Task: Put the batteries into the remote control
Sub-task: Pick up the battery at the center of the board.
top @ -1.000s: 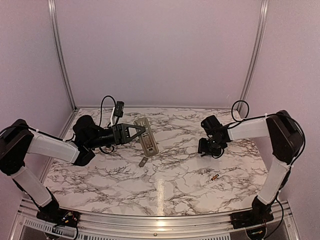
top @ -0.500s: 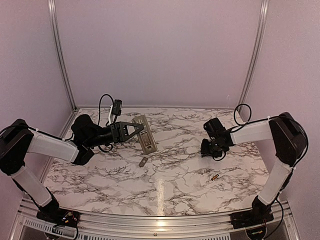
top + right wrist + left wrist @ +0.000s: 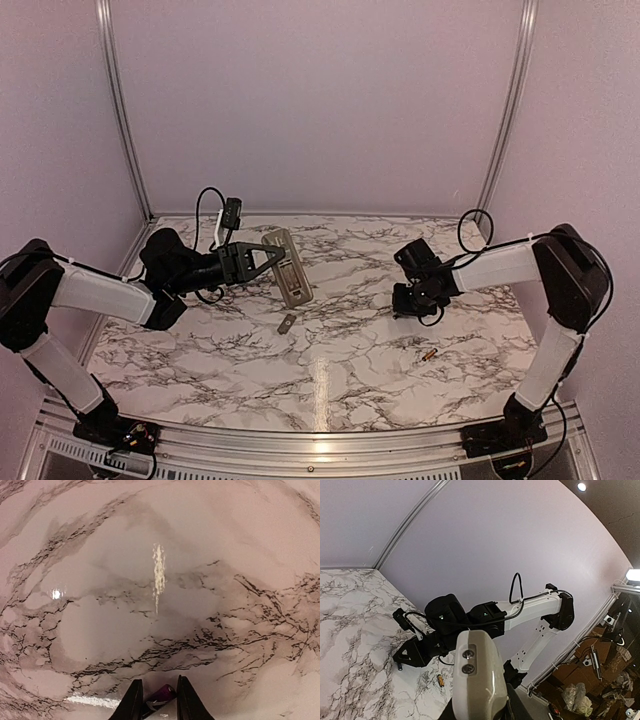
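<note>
From overhead, my left gripper (image 3: 278, 255) is clamped on one end of the remote control (image 3: 291, 275) and holds it greyish back up over the middle of the tabletop (image 3: 350, 372). The left wrist camera shows two small round LEDs on the remote's end. The right wrist camera alone shows my right gripper (image 3: 157, 682) closing around a small purplish-dark piece, apparently the blackish battery (image 3: 161, 694); from above the arm hides it. The gold battery (image 3: 428, 354) lies loose near the right arm, well apart from the remote. A small grey cover piece (image 3: 286, 323) lies just in front of the remote.
</note>
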Controlling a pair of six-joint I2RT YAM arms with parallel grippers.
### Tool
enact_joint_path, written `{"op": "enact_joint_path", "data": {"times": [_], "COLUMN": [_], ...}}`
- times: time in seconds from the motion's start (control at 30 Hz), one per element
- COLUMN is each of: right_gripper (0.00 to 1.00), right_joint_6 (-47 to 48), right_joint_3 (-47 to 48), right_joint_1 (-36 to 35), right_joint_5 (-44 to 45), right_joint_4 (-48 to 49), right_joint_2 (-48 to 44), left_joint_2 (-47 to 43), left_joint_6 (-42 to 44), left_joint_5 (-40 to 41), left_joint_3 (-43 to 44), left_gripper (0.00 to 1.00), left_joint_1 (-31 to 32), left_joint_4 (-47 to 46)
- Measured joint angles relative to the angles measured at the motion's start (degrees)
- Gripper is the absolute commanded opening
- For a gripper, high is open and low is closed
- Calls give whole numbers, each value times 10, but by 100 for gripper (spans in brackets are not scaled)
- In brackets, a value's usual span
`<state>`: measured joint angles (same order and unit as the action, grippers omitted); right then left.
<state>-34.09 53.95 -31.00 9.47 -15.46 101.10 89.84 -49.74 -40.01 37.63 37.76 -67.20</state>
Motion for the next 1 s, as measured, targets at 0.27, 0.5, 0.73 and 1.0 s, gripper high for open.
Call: {"op": "enact_joint_path", "data": {"times": [0.27, 0.5, 0.73, 1.0], "right_gripper": [37, 41, 39, 28], "right_joint_6": [39, 47, 24, 14], "right_joint_3": [25, 23, 7, 6], "right_joint_1": [-25, -29, -32, -32], "right_joint_5": [5, -1, -10, 1], "right_joint_4": [-13, -19, -21, -21], "right_joint_2": [18, 13, -2, 0], "left_joint_2": [-15, -17, -17, -17], "left_joint_6": [0, 0, 0, 0], "left_joint_5": [0, 0, 0, 0], "left_joint_3": [-2, -2, -2, -2], "left_gripper": [0, 0, 0, 0], "left_joint_1": [0, 0, 0, 0], "left_joint_4": [0, 1, 1, 2]}}
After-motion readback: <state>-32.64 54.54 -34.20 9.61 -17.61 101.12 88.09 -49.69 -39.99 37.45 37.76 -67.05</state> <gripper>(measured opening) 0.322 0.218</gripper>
